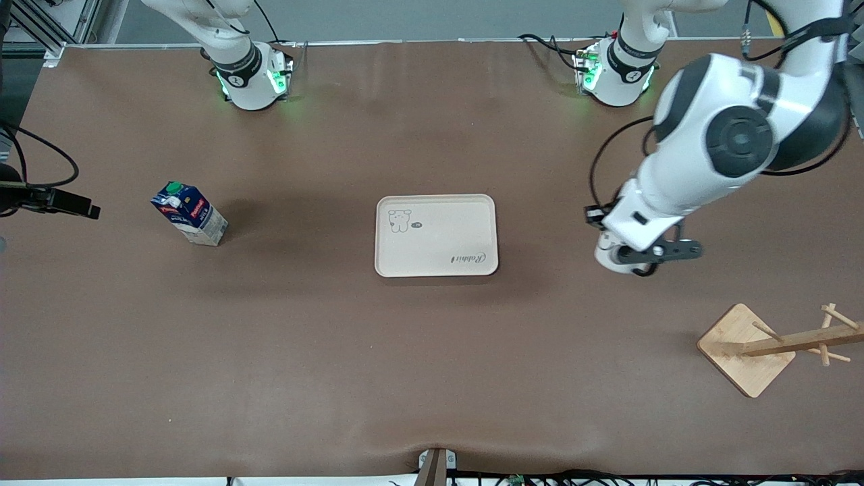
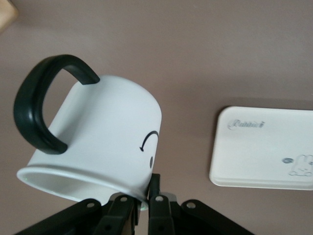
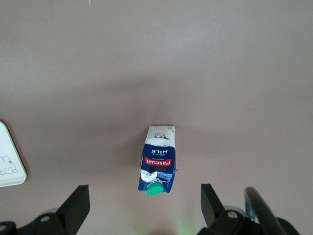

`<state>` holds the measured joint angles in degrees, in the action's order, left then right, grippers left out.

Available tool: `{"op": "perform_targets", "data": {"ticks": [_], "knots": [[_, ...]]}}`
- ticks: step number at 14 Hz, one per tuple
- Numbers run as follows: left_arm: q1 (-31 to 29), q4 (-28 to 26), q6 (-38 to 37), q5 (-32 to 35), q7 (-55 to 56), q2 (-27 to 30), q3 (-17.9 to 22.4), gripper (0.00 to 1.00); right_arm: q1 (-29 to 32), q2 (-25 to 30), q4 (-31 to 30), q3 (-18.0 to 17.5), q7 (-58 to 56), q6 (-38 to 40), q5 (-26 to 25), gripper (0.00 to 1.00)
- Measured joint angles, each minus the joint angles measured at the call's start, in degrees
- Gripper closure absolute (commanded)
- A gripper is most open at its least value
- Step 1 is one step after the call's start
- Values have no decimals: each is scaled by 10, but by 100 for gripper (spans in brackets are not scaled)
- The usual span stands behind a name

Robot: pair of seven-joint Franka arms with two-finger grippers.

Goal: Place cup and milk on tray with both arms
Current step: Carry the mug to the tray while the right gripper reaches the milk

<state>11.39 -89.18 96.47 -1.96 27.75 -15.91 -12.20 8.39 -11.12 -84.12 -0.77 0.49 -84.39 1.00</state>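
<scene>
The cup [image 2: 102,132], white with a black handle and a smiley face, hangs tilted in the left wrist view. My left gripper [image 2: 142,203] is shut on its rim wall. In the front view that gripper [image 1: 638,260] hovers over bare table beside the cream tray [image 1: 437,235], toward the left arm's end; the arm hides most of the cup there. The milk [image 1: 190,213] stands upright toward the right arm's end of the table. Seen from the right wrist, my right gripper [image 3: 144,200] hangs open above the milk [image 3: 157,161], its fingers wide apart and holding nothing. The front view shows part of this gripper.
A wooden rack with a square base [image 1: 749,347] and pegs stands toward the left arm's end, nearer the front camera than the left gripper. My black right gripper with cables [image 1: 50,199] pokes in at the right arm's end. Brown tabletop surrounds the tray [image 2: 264,147].
</scene>
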Motion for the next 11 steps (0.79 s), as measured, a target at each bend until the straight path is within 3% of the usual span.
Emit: {"op": "perform_targets", "data": {"ticks": [6, 11], "knots": [[82, 39, 2, -94, 160, -104, 0, 100, 3, -12, -28, 2, 0, -4, 0, 0], [135, 74, 9, -147, 239, -184, -1, 100, 3, 7, -108, 2, 22, -73, 0, 0]]}}
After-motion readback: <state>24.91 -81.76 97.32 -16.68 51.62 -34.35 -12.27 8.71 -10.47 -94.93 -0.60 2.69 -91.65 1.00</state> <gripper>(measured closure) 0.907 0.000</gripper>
